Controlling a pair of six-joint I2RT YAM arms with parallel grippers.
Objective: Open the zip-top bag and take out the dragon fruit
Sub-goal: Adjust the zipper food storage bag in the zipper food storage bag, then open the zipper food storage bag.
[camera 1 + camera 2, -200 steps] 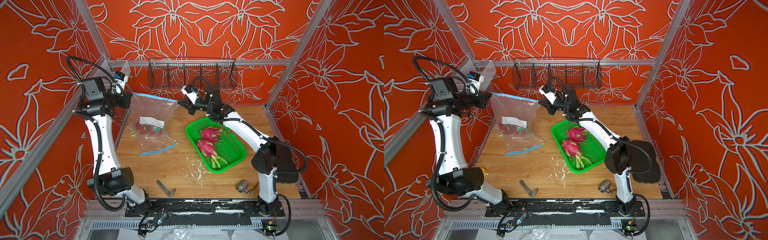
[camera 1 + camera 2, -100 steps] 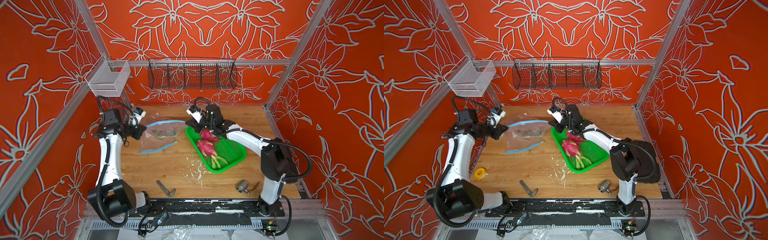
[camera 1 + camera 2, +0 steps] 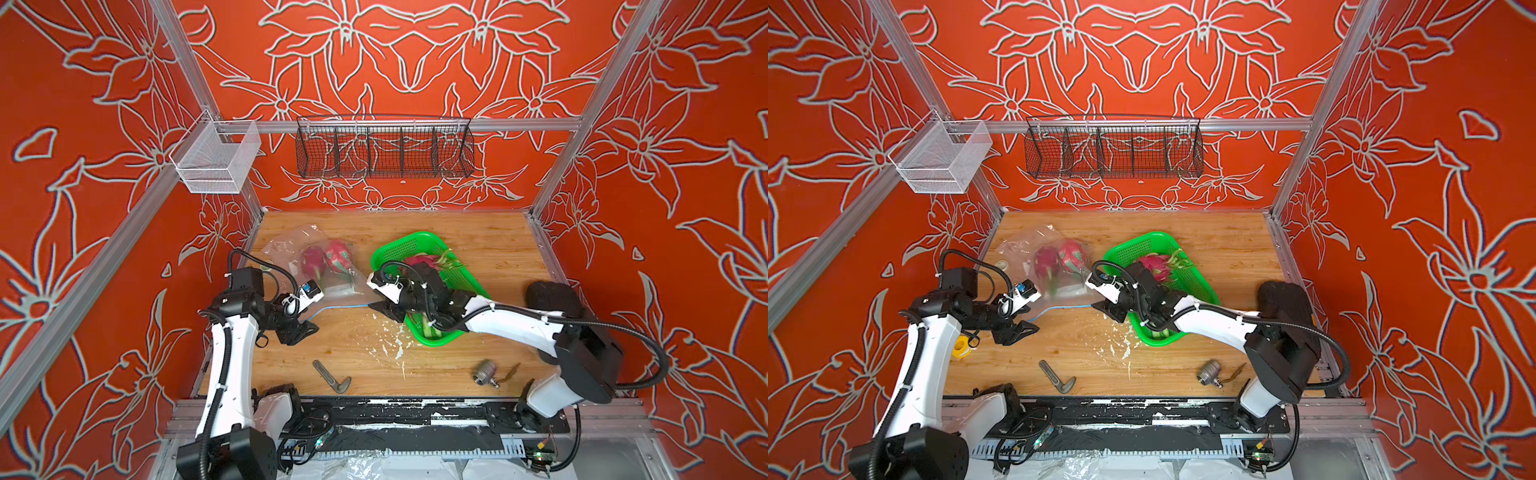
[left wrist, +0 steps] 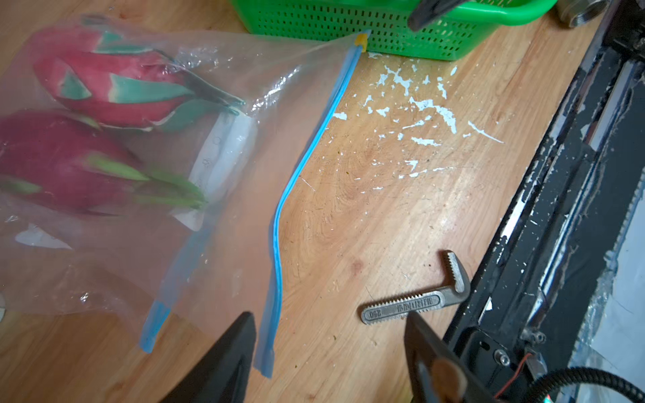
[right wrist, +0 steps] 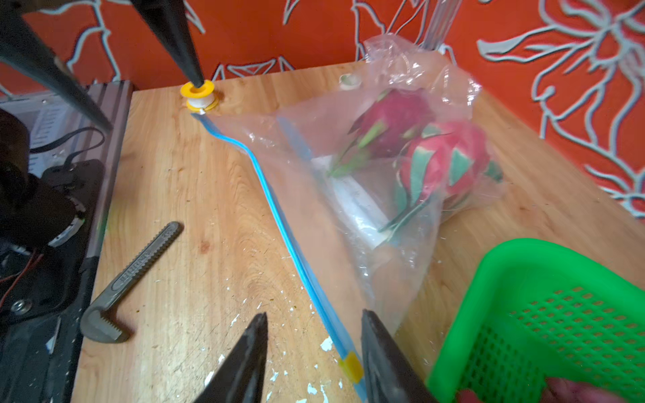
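Note:
The clear zip-top bag (image 3: 282, 249) (image 3: 1017, 249) lies flat on the wooden table at the back left, with two magenta dragon fruit (image 3: 328, 259) (image 3: 1061, 262) (image 4: 104, 90) (image 5: 436, 164) inside. Its blue zip strip (image 4: 279, 216) (image 5: 279, 216) runs from arm to arm, and its two lips are parted. My left gripper (image 3: 309, 326) (image 3: 1027, 326) (image 4: 330, 314) is open, the strip's end lying just inside one finger. My right gripper (image 3: 380, 309) (image 3: 1104, 309) (image 5: 314, 313) is open around the yellow slider (image 5: 350, 363). Two more dragon fruit (image 3: 419, 261) (image 3: 1154, 264) lie in the green basket (image 3: 399, 245) (image 3: 1133, 245).
A grey wrench jaw (image 3: 330, 376) (image 4: 415, 301) and a metal fitting (image 3: 484, 372) lie near the front edge. A yellow tape roll (image 3: 961, 345) (image 5: 200, 92) sits by the left arm. White flecks dot the table's middle. A wire rack (image 3: 384, 147) and a mesh box (image 3: 216, 160) hang on the walls.
Both grippers held the bag stretched high by its zip ends, then lowered it to the table. Both have now opened and let go, and the bag lies flat.

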